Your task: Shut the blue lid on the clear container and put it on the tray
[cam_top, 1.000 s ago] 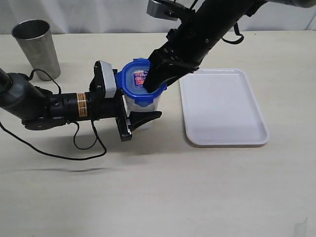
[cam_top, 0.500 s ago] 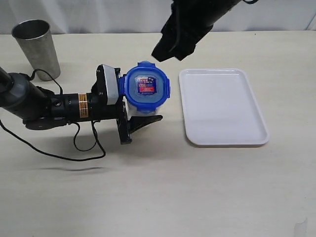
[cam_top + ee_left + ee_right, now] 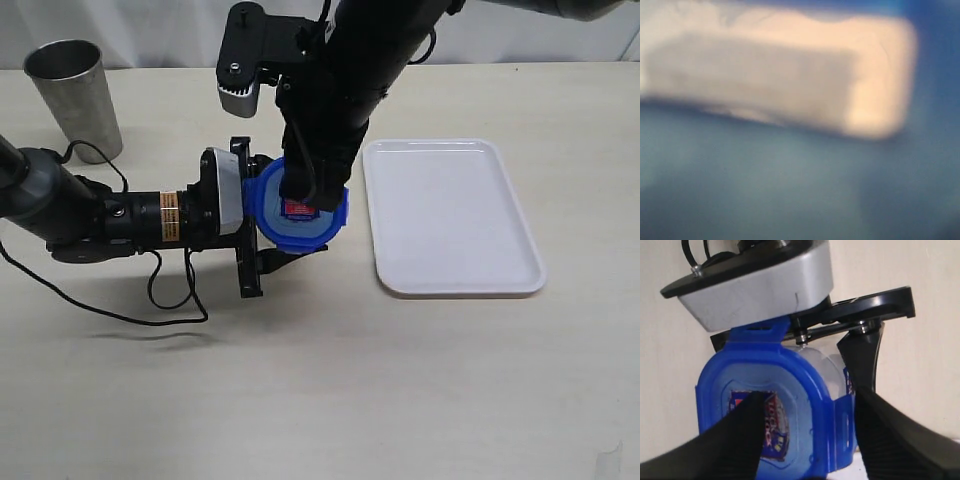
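Note:
The blue lid [image 3: 300, 222] sits on top of the clear container [image 3: 828, 366], label up, with a side tab [image 3: 844, 426] sticking out. My left gripper [image 3: 281, 226] reaches in from the left and is shut on the container's body; one black finger [image 3: 865, 356] lies along its wall. In the exterior view the lid hides most of the container. My right gripper [image 3: 810, 395] hangs open right over the lid, one finger [image 3: 740, 432] across the red label, the other beyond the side tab. The left wrist view is a blue and beige blur.
The white tray [image 3: 452, 216] lies just right of the container, with nothing on it. A steel cup [image 3: 72, 96] stands at the back left. The left arm's cable [image 3: 150, 300] loops over the table towards the front left.
The right gripper left the lid, rose up and back, then came down over it again with its wrist turned. The lid and container sit slightly nearer the front.

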`<state>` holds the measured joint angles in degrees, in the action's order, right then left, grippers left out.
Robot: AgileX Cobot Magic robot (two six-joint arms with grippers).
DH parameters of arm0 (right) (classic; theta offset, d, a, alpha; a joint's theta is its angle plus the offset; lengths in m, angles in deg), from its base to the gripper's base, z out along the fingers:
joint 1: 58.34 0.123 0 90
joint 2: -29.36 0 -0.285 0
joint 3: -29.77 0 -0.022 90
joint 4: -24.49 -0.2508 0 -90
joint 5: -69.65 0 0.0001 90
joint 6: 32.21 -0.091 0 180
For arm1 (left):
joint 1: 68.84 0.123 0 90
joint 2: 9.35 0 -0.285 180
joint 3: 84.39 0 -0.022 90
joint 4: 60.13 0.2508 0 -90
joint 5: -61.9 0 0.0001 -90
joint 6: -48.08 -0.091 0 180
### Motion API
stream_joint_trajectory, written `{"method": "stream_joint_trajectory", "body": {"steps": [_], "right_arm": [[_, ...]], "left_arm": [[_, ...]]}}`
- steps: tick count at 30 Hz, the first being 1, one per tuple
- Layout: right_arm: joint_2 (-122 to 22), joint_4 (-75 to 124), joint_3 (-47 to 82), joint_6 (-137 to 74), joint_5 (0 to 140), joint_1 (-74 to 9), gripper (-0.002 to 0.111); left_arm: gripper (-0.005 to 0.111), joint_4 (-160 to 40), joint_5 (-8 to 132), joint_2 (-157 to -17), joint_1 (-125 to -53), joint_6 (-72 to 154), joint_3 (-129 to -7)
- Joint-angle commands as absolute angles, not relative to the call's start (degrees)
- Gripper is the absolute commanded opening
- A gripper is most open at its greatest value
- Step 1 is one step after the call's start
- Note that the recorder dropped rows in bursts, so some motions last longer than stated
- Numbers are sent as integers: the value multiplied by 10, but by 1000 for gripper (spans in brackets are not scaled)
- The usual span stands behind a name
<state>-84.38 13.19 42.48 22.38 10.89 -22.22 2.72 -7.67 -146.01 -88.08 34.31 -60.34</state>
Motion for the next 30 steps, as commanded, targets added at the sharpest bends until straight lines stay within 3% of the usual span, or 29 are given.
{"method": "stream_joint_trajectory", "body": {"steps": [1,5,10,30], "right_arm": [[-856,149,424,217,89,-222,46],[-856,149,424,208,87,-222,45],[-857,145,414,205,85,-222,33],[-922,145,401,165,52,-222,27]], "left_arm": [[0,22,-73,-1458,-881,344,-606],[0,22,-73,-1458,-881,344,-606],[0,22,-74,-1458,-881,348,-606],[0,22,-81,-1458,-881,424,-606]]}}
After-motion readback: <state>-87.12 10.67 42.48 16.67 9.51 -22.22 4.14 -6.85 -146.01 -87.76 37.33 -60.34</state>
